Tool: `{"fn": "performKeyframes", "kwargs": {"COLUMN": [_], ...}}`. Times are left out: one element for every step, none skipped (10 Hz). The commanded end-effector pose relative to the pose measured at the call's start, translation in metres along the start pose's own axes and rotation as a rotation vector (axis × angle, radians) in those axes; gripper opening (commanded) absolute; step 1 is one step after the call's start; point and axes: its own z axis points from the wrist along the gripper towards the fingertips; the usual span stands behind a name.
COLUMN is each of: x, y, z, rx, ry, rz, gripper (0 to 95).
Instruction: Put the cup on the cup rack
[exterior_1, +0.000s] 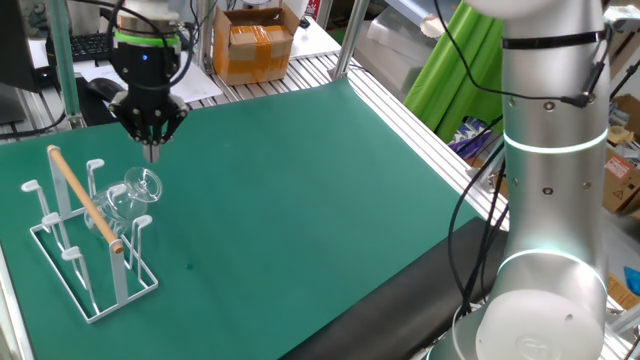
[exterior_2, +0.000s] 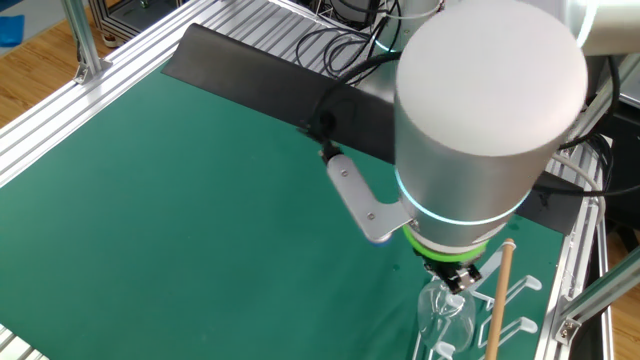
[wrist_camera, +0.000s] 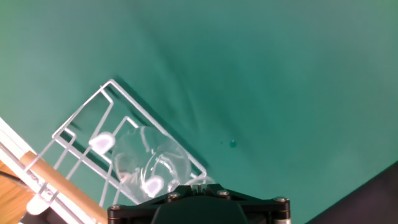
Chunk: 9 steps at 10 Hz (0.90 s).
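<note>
Hanging inverted on a peg of the cup rack (exterior_1: 88, 238), the cup (exterior_1: 133, 193) shows its foot uppermost in one fixed view. That view shows the gripper (exterior_1: 152, 152) clear above the glass, its fingers pressed together and holding nothing. The other fixed view shows the fingertips just below the arm housing and the rack's wooden rod (exterior_2: 498, 298) beside the glass. From the hand view, the peg tip inside the bowl is visible, with the green worktop (wrist_camera: 280, 74) beneath.
</note>
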Motion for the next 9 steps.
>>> {"fn": "performKeyframes", "kwargs": {"x": [-0.008, -0.013, -0.019, -0.023, -0.028, -0.030, -0.034, -0.036, -0.040], "y": [-0.005, -0.009, -0.013, -0.017, -0.022, -0.024, -0.027, -0.028, -0.031], "z": [-0.001, -0.001, 0.001, 0.003, 0.004, 0.006, 0.008, 0.009, 0.012], "rx": [0.003, -0.003, -0.017, -0.022, -0.026, -0.021, -0.026, -0.031, -0.051], "ry": [-0.018, -0.035, -0.067, -0.084, -0.112, -0.131, -0.155, -0.167, -0.213], "rz": [-0.026, -0.040, -0.061, -0.077, -0.096, -0.108, -0.122, -0.126, -0.142], "gripper": [0.0, 0.0, 0.0, 0.0, 0.0, 0.0, 0.0, 0.0, 0.0]}}
